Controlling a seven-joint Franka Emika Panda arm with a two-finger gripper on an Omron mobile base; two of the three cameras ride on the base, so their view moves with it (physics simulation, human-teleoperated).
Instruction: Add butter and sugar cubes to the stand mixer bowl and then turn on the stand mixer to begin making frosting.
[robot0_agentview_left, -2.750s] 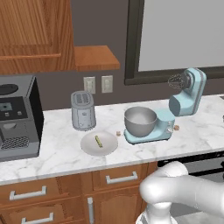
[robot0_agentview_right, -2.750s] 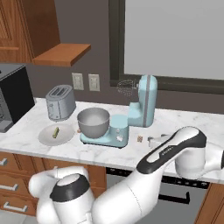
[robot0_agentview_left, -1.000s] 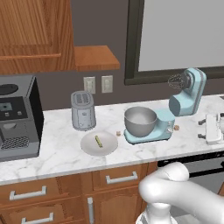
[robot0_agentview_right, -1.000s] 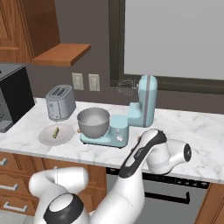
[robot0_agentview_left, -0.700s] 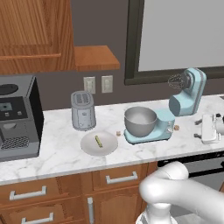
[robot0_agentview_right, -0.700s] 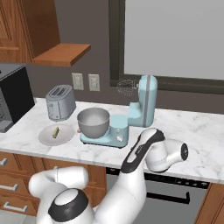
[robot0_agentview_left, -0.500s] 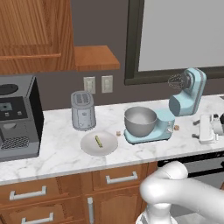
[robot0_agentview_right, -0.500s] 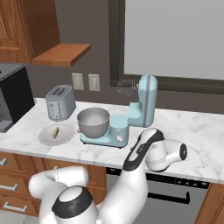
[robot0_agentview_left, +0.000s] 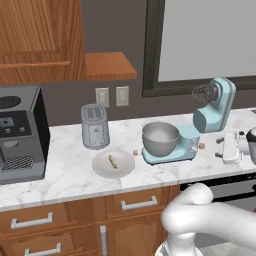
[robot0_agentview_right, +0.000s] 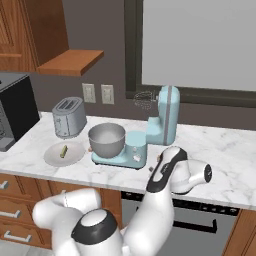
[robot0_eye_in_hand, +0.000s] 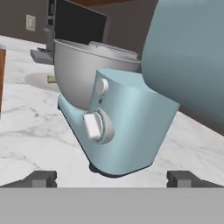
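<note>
The light-blue stand mixer (robot0_agentview_left: 212, 107) stands on the counter with its head tilted up. The steel stand mixer bowl (robot0_agentview_left: 160, 139) sits on its base. A yellow-green butter (robot0_agentview_left: 113, 161) stick lies on a pale plate (robot0_agentview_left: 125, 167) left of the bowl. Tiny tan sugar cubes rest on the marble, one (robot0_agentview_left: 135, 151) left of the base and one (robot0_agentview_left: 201, 146) right of it. My gripper (robot0_agentview_left: 220, 148) hovers low over the counter just right of the mixer, open and holding nothing. In the hand view my gripper (robot0_eye_in_hand: 113, 179) faces the mixer's white control knob (robot0_eye_in_hand: 94, 126) at close range, with the bowl (robot0_eye_in_hand: 78, 74) behind it.
A grey toaster (robot0_agentview_left: 95, 126) stands behind the plate and a black coffee machine (robot0_agentview_left: 20, 135) sits at the counter's far left. Bare marble (robot0_agentview_right: 225, 160) stretches right of the mixer. A window frame and a wooden shelf hang above the counter.
My gripper has slid a little to the left along the counter, closer to the mixer's base. Its fingers have stayed wide apart, and nothing else has moved.
</note>
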